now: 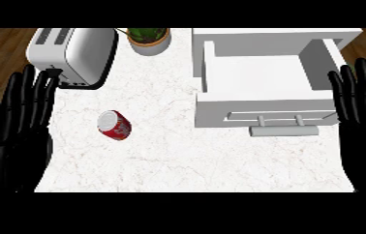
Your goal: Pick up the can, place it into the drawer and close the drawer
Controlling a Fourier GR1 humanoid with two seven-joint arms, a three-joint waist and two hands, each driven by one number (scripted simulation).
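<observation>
**A:** Why's the can just standing upright near the bench's left edge?

**B:** It's not picked up yet. The left robot hand and right robot hand rest spread at the side edges, holding nothing. The drawer by the back right corner is open, probably waiting for it.

You get 1 view: head cam, aimed steeply down at the white marbled stone counter top, mid-range. Back edge is at frame top, w/ silver slot toaster left, open white box drawer right.
</observation>
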